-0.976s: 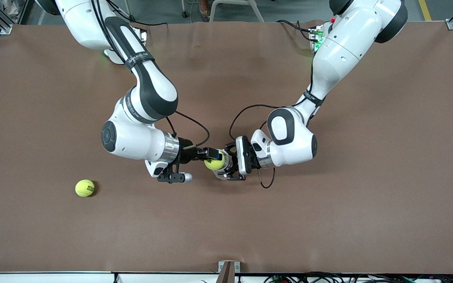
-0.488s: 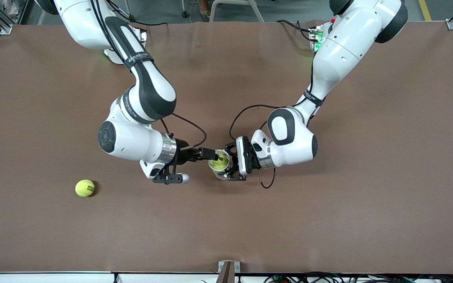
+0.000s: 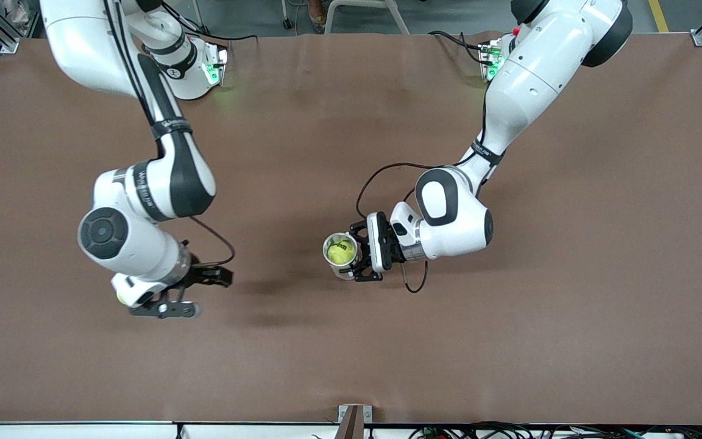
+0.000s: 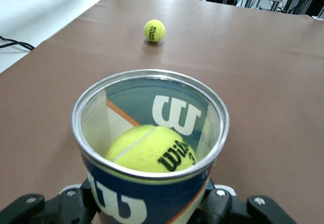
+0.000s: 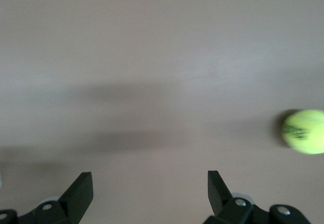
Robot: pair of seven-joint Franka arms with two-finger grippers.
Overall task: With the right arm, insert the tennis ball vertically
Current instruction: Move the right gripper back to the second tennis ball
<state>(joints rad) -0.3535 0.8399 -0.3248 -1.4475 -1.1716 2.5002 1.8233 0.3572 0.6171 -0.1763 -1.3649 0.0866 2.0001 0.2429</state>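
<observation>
While the left gripper [image 3: 354, 261] clamps the upright can [image 3: 339, 252], one tennis ball [image 4: 150, 148] sits inside it.
Right gripper [image 5: 150, 191]: fingers spread wide, empty, over bare brown bench [image 3: 570, 305] toward the right arm's end. Second ball [image 5: 305, 131] on the bench there; in front view mostly hidden under the right wrist. Open bench all round the can.

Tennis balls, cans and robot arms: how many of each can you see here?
Tennis balls: 2, one in the can, one loose on the table
Cans: 1, held upright by the left end effector
Robot arms: 2
Total: 5
</observation>
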